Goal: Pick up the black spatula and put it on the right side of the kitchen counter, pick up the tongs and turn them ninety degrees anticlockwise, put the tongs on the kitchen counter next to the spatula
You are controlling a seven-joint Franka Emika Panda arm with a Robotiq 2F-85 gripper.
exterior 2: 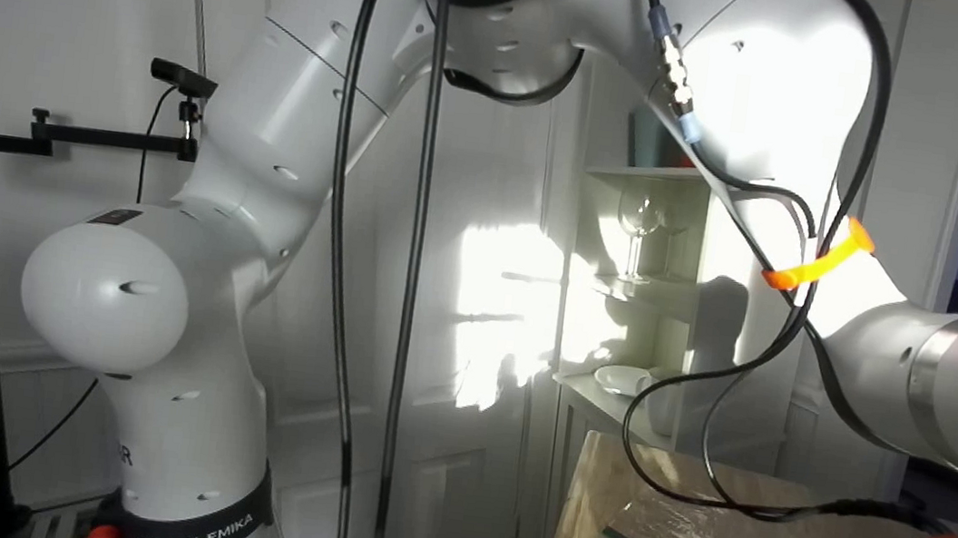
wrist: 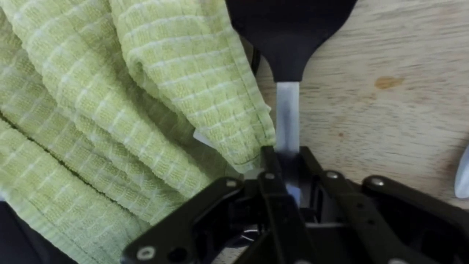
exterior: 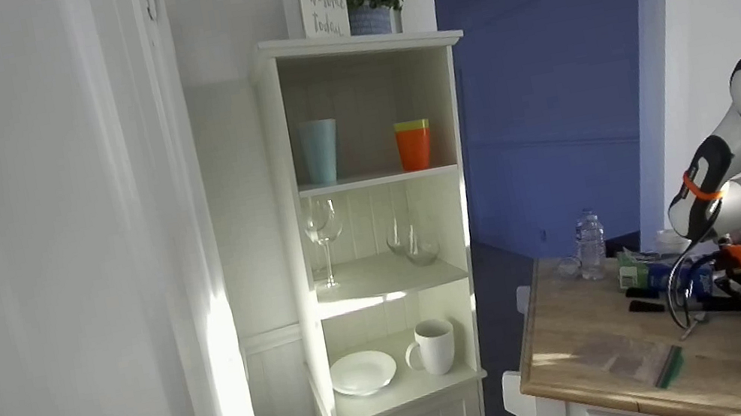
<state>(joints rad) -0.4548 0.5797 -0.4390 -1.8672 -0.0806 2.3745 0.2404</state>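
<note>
The wrist view's edge crops the spatula [wrist: 287,99]

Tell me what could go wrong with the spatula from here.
The gripper holds the black spatula by its narrow metal shaft, so the tool might twist or slip when moved. The green towel comes right up beside that shaft and the gripper, so a fold could snag and be dragged along.
</note>
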